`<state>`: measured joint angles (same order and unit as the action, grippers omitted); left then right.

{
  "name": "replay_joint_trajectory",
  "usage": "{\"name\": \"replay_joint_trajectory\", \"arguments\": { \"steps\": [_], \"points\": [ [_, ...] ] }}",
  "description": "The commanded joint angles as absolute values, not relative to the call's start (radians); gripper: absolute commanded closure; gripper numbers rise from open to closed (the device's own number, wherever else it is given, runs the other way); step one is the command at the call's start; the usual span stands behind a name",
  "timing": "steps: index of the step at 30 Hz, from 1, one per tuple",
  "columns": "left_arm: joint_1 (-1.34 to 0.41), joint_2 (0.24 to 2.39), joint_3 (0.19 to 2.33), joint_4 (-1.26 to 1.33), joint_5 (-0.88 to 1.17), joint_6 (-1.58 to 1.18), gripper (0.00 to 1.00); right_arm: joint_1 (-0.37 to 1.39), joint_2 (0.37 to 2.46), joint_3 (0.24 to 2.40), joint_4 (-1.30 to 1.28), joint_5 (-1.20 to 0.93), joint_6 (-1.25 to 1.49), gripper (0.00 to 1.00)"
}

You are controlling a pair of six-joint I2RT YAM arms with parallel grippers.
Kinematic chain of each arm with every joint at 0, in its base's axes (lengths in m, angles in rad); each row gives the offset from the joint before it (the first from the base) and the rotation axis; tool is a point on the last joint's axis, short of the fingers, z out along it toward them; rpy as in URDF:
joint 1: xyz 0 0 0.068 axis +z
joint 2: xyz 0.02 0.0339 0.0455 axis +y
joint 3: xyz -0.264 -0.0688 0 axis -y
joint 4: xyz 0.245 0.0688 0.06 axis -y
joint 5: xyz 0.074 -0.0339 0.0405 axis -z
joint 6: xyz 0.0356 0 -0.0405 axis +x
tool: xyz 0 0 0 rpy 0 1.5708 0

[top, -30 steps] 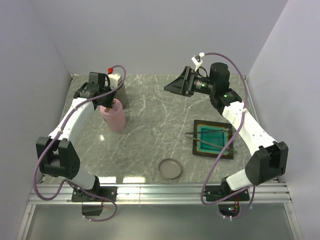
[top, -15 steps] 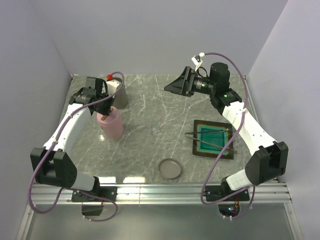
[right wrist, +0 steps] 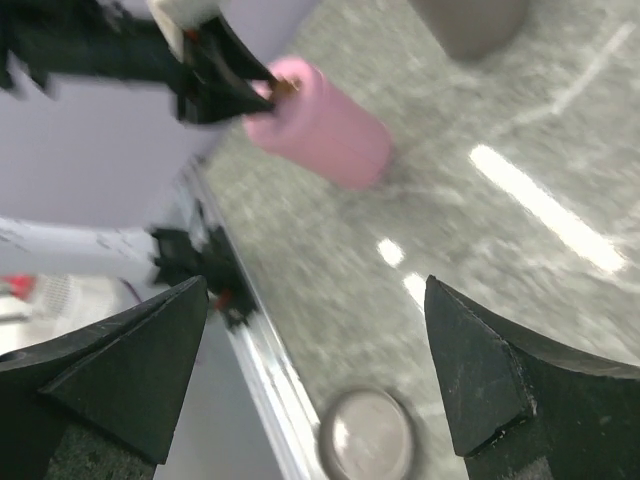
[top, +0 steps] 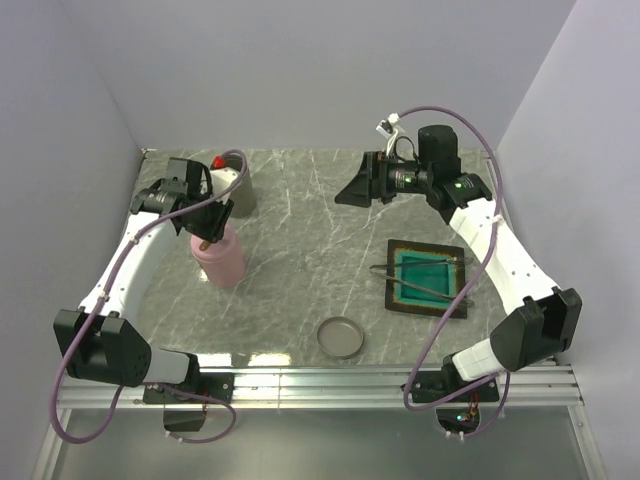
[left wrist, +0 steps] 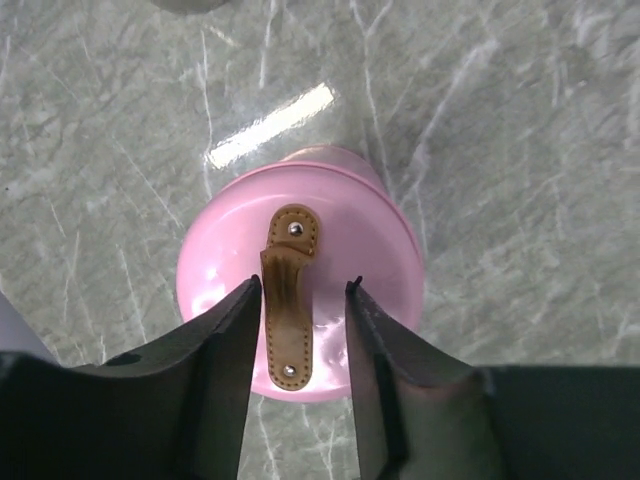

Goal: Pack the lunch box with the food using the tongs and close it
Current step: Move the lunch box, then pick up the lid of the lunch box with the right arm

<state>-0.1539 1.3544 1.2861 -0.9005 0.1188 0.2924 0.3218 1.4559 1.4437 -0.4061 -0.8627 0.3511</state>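
The pink cylindrical lunch box stands upright at the left of the table, its lid on, with a tan leather strap across the top. My left gripper hovers right over it. In the left wrist view the left gripper is open, one finger on each side of the strap. The tongs lie across a teal tray on the right. My right gripper hangs open and empty in the air at the back, pointing left. The food is out of view.
A round grey lid lies near the front edge, also seen as a blurred lid in the right wrist view. A grey container stands behind the lunch box at the back left. Walls close in the table on three sides.
The left arm carried the lunch box a little toward the front, and its jaws have opened off the strap. The right gripper has shifted slightly.
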Motion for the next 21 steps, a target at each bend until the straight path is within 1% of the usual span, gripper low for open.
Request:
{"name": "replay_joint_trajectory", "arguments": {
  "steps": [1,2,4,5,6,7,9,10,11,12,13,14,15,17,18,21],
  "points": [
    [-0.155,1.353,1.371,-0.931,0.169,0.29,0.55,0.316,1.41,1.486,-0.627,-0.811,0.105,0.05],
    [-0.155,1.35,1.384,-0.93,0.176,0.284,0.52,0.316,1.405,1.486,-0.661,-0.811,0.066,0.05],
    [-0.155,1.341,1.42,-0.92,0.189,0.275,0.5,0.318,1.407,1.486,-0.783,-0.815,-0.073,0.06],
    [-0.155,1.335,1.446,-0.919,0.208,0.258,0.44,0.321,1.41,1.486,-0.826,-0.812,-0.169,0.07],
    [-0.155,1.332,1.462,-0.916,0.222,0.25,0.38,0.328,1.413,1.482,-0.871,-0.79,-0.219,0.07],
    [-0.155,1.33,1.476,-0.917,0.245,0.242,0.37,0.34,1.416,1.476,-0.958,-0.764,-0.269,0.08],
    [-0.155,1.33,1.528,-0.917,0.307,0.219,0.33,0.417,1.399,1.424,-1.005,-0.65,-0.365,0.11],
    [-0.153,1.33,1.546,-0.914,0.333,0.212,0.32,0.448,1.387,1.398,-1.015,-0.603,-0.383,0.12],
    [-0.153,1.324,1.575,-0.907,0.378,0.186,0.31,0.533,1.353,1.369,-1.011,-0.562,-0.412,0.12],
    [-0.152,1.321,1.585,-0.897,0.402,0.17,0.26,0.576,1.332,1.309,-1.003,-0.525,-0.423,0.12],
    [-0.15,1.319,1.595,-0.884,0.425,0.157,0.24,0.63,1.295,1.28,-0.98,-0.446,-0.434,0.12],
    [-0.149,1.316,1.615,-0.877,0.455,0.137,0.24,0.673,1.279,1.252,-0.968,-0.416,-0.452,0.12],
    [-0.147,1.313,1.618,-0.868,0.504,0.126,0.23,0.763,1.267,1.205,-0.962,-0.393,-0.463,0.12],
    [-0.146,1.305,1.621,-0.845,0.549,0.097,0.21,0.834,1.241,1.16,-0.939,-0.371,-0.491,0.13],
    [-0.146,1.307,1.621,-0.839,0.59,0.088,0.21,0.903,1.236,1.123,-0.931,-0.37,-0.498,0.14],
    [-0.141,1.299,1.608,-0.809,0.664,0.057,0.21,0.998,1.226,1.069,-0.881,-0.37,-0.531,0.16]
  ]
}}
